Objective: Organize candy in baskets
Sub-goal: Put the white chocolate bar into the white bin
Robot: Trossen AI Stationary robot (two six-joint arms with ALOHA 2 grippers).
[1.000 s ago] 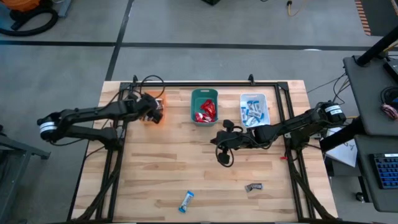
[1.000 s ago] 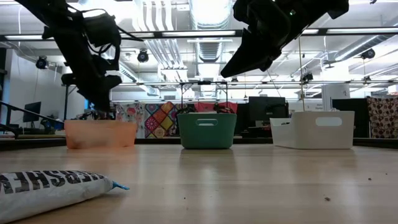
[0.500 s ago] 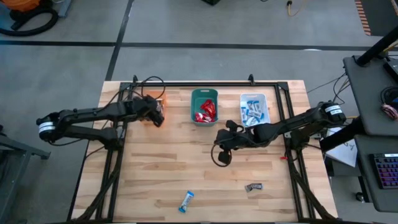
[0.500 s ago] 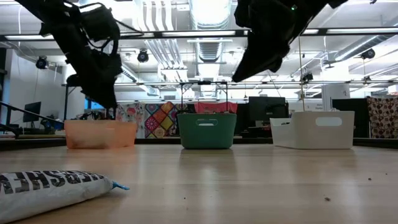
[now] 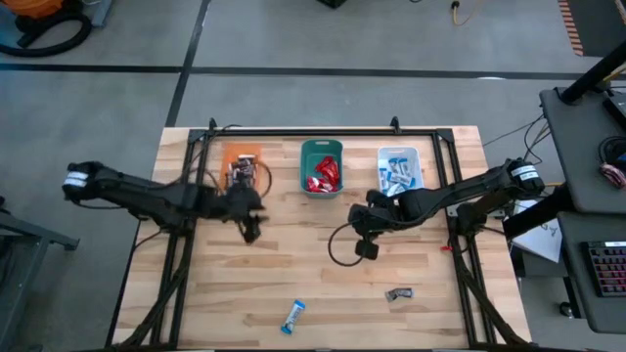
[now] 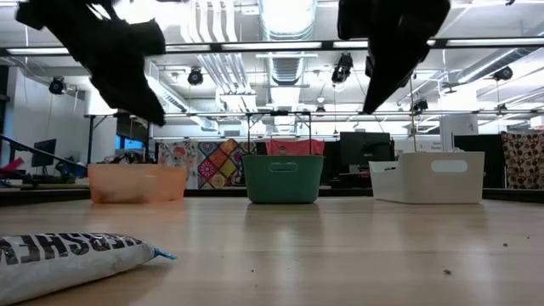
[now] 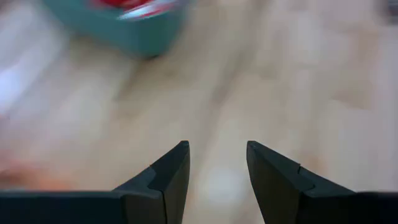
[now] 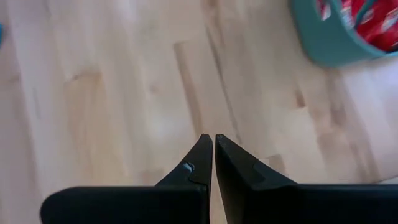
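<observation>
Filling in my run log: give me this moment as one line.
left gripper: open, empty, over table | right gripper: shut, empty | loose candy: blue bar, grey bar

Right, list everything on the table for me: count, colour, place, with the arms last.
Orange basket: one, far left of the table, a few dark wrapped candies inside.
Teal basket: one, far middle, holding red candies; exact count unclear.
White basket: one, far right, holding blue-and-white candies; exact count unclear.
Loose blue-and-white candy: one, near edge, middle.
Loose dark grey candy: one, near edge, right of middle.
Table: one, light wood, with a black frame.
Left gripper: one, dark, open and empty, above bare wood in front of the orange basket.
Right gripper: one, dark, shut and empty, above bare wood in front of the white basket.
</observation>
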